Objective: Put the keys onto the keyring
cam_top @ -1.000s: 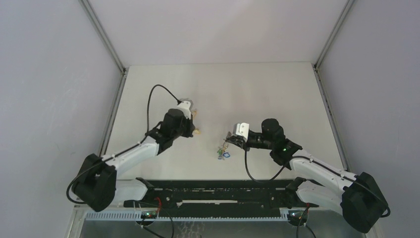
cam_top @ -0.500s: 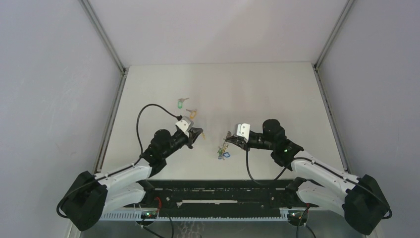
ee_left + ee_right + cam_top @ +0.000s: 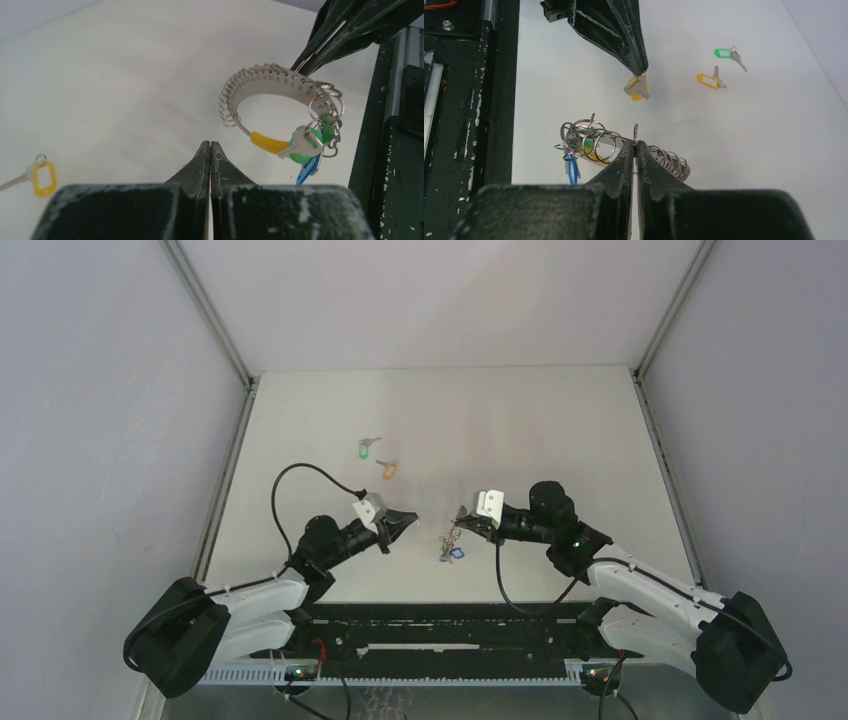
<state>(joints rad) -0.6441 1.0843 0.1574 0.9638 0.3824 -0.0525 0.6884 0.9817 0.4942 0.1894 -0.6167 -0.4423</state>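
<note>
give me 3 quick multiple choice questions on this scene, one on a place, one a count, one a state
1. The green-tagged key lies:
A. on the table, near an orange-tagged key
B. in a tray
C. on the black rail

2. How many tagged keys lie loose on the table?
A. one
B. two
C. four

3. The right claw is:
A. wide open
B. shut on the keyring
C. shut on nothing

Answers:
1 A, as the right wrist view shows both on the white surface, a little apart.
2 B, as only the green and orange ones lie there, while the third key hangs at the tip of the shut left claw.
3 B, as its fingers pinch one of the keyring's small rings, and the rest hangs from it.
</note>
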